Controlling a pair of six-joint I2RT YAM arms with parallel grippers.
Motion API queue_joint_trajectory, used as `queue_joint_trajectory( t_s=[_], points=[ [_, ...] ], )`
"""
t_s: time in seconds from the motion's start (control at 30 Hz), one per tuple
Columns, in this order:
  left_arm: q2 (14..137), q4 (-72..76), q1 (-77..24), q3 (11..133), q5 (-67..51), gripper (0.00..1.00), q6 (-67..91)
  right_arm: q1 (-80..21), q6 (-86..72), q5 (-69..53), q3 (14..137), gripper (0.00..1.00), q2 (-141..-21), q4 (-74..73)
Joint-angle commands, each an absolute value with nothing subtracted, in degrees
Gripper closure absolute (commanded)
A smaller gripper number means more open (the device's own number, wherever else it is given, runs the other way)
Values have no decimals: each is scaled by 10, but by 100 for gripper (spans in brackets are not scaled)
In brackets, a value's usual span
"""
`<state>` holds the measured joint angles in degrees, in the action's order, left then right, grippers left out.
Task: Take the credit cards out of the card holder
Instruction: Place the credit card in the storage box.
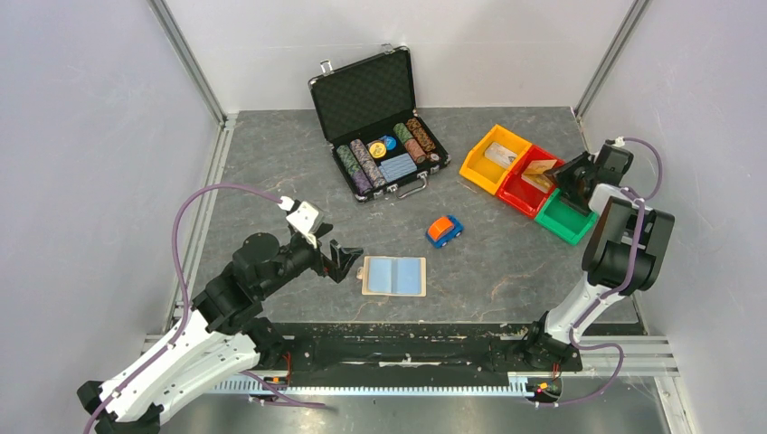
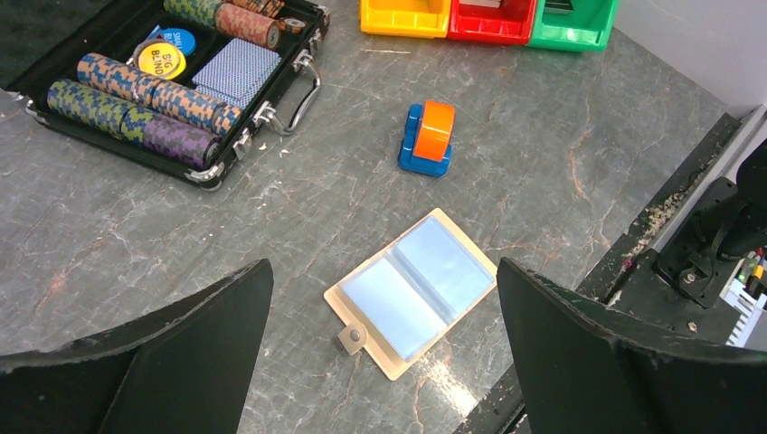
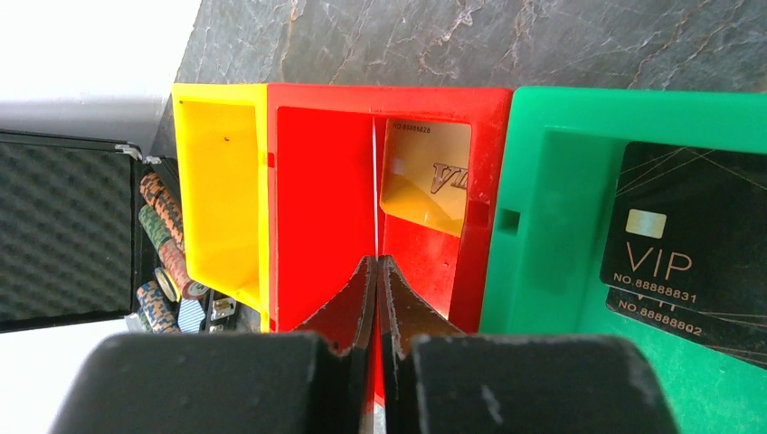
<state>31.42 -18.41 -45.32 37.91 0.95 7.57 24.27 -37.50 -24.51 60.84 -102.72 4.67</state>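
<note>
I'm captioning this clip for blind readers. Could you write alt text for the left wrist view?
An open tan card holder with pale blue faces lies flat on the grey table, framed by the wide-open left claw. Beyond it sit a blue-and-orange toy car, an open black chip case, and yellow, red and green bins.

An open tan card holder [image 1: 394,276] lies flat on the grey table [image 1: 506,262], pale blue faces up. The left gripper [image 1: 346,262] is high up near its left edge. Farther back are a toy car [image 1: 444,231], an open chip case [image 1: 380,122] and three coloured bins [image 1: 529,181], with the right gripper [image 1: 572,176] above them.
</note>
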Motion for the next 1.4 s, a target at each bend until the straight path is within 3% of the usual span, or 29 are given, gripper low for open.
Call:
queue_joint_trajectory(
  t_s=[0.0, 0.6, 0.8, 1.03, 1.37],
  points=[
    [306, -181, -450, 379, 3, 0, 46, 237, -376, -216, 645, 100, -1037, 48],
    [306, -179, -450, 380, 3, 0, 45, 236, -362, -175, 670, 95, -1058, 16],
    [308, -179, -450, 381, 3, 0, 45, 235, -356, -147, 678, 85, -1045, 1],
    [309, -180, -450, 380, 5, 0, 44, 233, -340, -128, 687, 84, -1020, -29],
    [317, -226, -450, 405, 94, 0, 118, 197, -308, -107, 697, 81, -968, -79]
  ],
)
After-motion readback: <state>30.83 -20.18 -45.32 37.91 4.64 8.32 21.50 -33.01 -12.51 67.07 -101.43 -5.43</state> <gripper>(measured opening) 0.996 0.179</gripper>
